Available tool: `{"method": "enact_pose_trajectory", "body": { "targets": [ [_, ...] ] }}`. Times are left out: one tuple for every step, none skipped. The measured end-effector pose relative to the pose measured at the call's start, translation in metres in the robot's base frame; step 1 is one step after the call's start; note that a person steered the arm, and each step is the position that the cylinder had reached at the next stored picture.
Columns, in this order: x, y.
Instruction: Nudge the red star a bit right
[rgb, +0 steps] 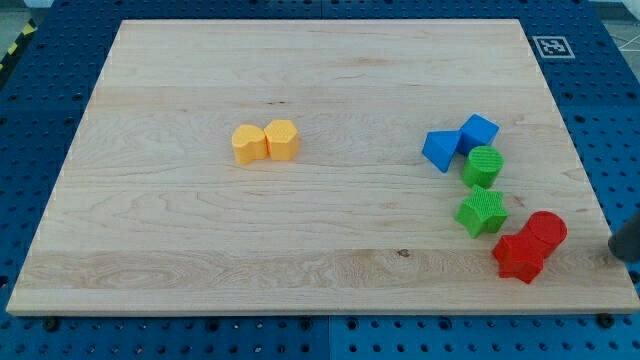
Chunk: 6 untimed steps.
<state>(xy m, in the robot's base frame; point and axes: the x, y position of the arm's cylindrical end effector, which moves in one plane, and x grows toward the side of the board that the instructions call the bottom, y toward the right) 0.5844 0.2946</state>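
The red star (519, 257) is found near the board's lower right corner, close to the bottom edge and not far from the right edge. It is touched on its upper right side by a red cylinder (546, 230). A green star (482, 211) lies just beside it toward the view's top-left, with a green cylinder (483, 166) above that and two blue blocks (459, 143) further up. Two yellow blocks (265, 142), pressed together, are seen well apart, toward the board's middle left.

A dark shape at the right border of the view is taken to be the rod, and its lowest visible part is given as my tip (626, 250), though the very end cannot be made out with certainty. It sits off the board's right edge, to the right of the red star and apart from it. Nothing is held or touched by it; there is no jaw to close.

The star is judged light, rigid and easily slid over the smooth wooden board (300, 230). Because of its points it is likely to be turned by an off-centre push, so contact is best made on its left flank, in line with its middle. The red cylinder may be carried along.
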Motion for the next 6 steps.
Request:
{"method": "enact_pose_trajectory", "body": {
  "targets": [
    [0.033,-0.020],
    [0.034,-0.036],
    [0.034,-0.069],
    [0.033,-0.089],
    [0.034,-0.115],
    [0.034,-0.140]
  ]
}}
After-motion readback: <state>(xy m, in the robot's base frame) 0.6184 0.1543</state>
